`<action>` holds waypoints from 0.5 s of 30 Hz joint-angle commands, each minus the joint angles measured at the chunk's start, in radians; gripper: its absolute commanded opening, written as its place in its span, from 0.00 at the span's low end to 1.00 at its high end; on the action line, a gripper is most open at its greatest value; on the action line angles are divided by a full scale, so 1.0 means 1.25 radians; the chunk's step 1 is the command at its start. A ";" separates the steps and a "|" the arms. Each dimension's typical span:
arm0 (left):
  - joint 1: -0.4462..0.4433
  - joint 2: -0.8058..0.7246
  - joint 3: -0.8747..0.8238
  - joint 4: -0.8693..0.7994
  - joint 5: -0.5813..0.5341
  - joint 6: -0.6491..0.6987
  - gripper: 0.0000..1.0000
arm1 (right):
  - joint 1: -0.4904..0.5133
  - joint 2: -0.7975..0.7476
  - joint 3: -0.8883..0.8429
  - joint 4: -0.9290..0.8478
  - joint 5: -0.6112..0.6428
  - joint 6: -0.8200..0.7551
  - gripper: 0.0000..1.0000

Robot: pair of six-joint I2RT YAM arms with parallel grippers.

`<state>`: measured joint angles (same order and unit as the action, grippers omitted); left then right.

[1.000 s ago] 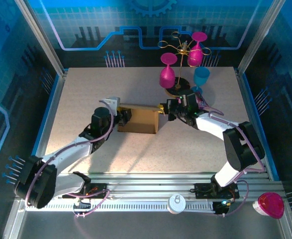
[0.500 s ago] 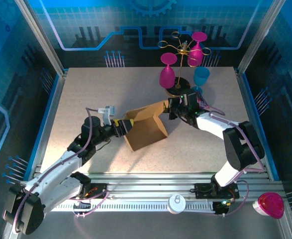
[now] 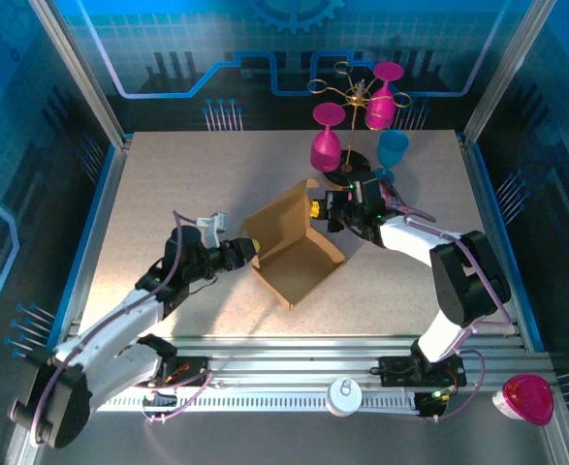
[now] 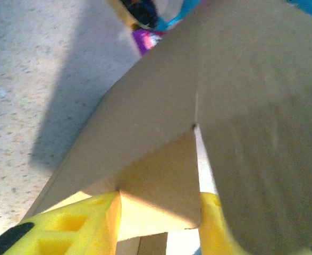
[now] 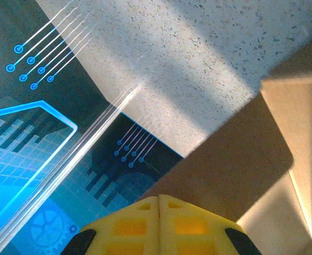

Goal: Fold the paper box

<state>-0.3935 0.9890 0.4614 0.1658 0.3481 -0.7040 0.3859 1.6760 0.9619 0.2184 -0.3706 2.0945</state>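
Plain brown kraft cardboard box (image 3: pixel 299 262) sits half-open; right gripper (image 3: pixel 315 207) closed but empty beside its far flap, left gripper (image 3: pixel 252 248) straddles a corner tab, grip unclear.

Plain brown kraft cardboard paper box (image 3: pixel 294 257) against a beige, dark-speckled tabletop (image 3: pixel 168 184). The left hand (image 4: pixel 156 212) and right hand (image 5: pixel 159 202) have bright yellow fingers. Magenta plastic goblets (image 3: pixel 327 145), a blue plastic cup (image 3: pixel 393 148), a gold wire rack (image 3: pixel 357 92) and blue circuit-patterned wall panels (image 3: pixel 168 39).
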 commanded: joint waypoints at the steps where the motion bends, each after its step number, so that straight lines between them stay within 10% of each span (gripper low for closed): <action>1: 0.008 0.054 0.069 -0.015 -0.023 0.081 0.35 | 0.006 0.007 0.026 -0.029 -0.016 0.001 0.07; 15: 0.008 0.086 0.174 -0.150 -0.106 0.344 0.13 | -0.068 -0.154 -0.007 -0.242 0.014 -0.194 0.16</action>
<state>-0.3851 1.0828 0.6403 0.0067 0.2207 -0.3820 0.3214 1.5421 0.9619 0.0406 -0.3508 1.9499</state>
